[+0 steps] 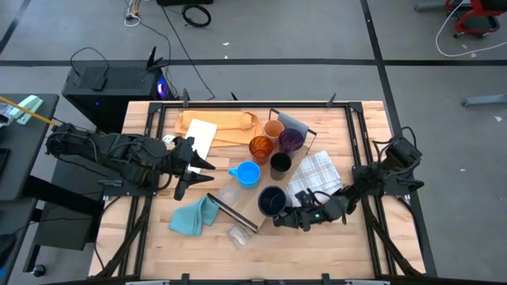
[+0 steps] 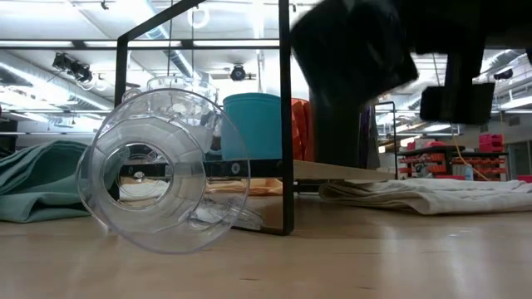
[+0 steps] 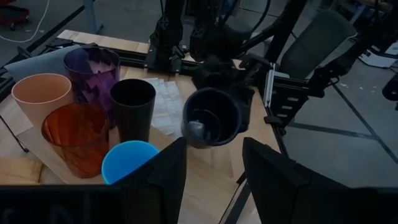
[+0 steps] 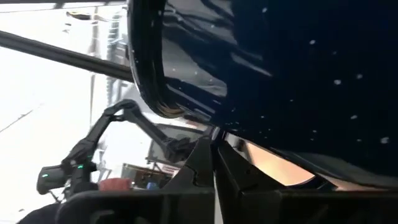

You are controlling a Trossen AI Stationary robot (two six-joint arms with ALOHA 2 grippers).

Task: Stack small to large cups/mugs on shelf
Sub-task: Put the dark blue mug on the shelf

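Note:
My right gripper (image 1: 290,218) is shut on the dark mug (image 1: 272,201), held in the air near the shelf's near end. In the low view the mug (image 2: 349,75) hangs above the shelf board (image 2: 332,170). The tan cup (image 1: 273,128), amber cup (image 1: 261,148), purple tumbler (image 1: 291,140), black cup (image 1: 280,164) and light blue mug (image 1: 248,174) stand upright on the shelf (image 1: 234,212). One clear cup (image 1: 238,233) lies on its side on the table; another (image 1: 228,194) stands by the shelf. My left gripper (image 1: 186,164) waits open, left of the cups. My right gripper holds the dark mug at its outer wall (image 4: 249,134), coming level from the table's right side. Its fingers (image 4: 199,155) meet right under the wall, and the mug's body hides which part they pinch. The mug is lifted clear and tipped, its mouth (image 3: 211,116) facing my left arm.
A white checked cloth (image 1: 317,174) lies right of the shelf, under my right arm. A teal cloth (image 1: 194,215) lies at the near left. A folded orange cloth and a white sheet (image 1: 198,136) lie at the far side. Black rails (image 1: 356,142) run along the table's edges.

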